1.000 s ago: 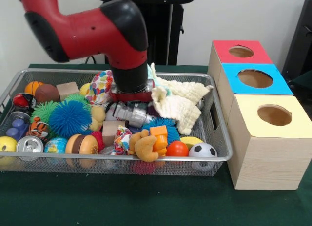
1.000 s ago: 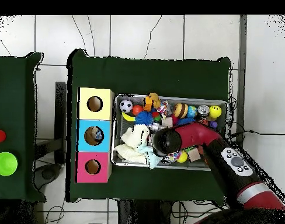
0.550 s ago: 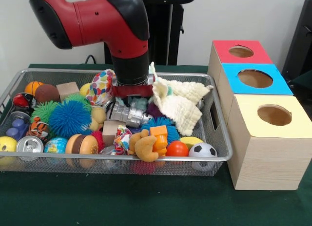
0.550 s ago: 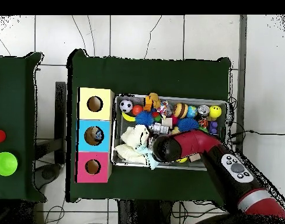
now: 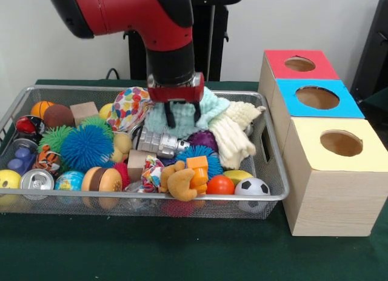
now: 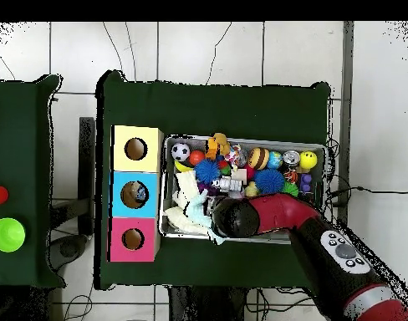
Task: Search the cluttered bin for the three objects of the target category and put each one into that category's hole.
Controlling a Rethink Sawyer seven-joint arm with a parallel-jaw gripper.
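Where it hangs, gripper (image 5: 176,116) is open above mint cloth (image 5: 209,105).

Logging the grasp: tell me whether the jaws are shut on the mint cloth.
Not shut on it: the gripper is open above the mint cloth, which lies in the bin.

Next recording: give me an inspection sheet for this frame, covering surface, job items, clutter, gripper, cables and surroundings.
Surface: green table cloth, bare in front of the bin.
Job's things: wire bin full of toys; three boxes with holes on top, red box, blue box, yellow box, beside it.
Clutter: soccer ball, orange ball, blue spiky ball, can, cream cloth, among others.
Gripper: gripper open above teal cloth, fingers down at the pile.
Cables: cable behind the bin; thin wires on the floor in the overhead view.
Surroundings: white wall, tiled floor, second green table.
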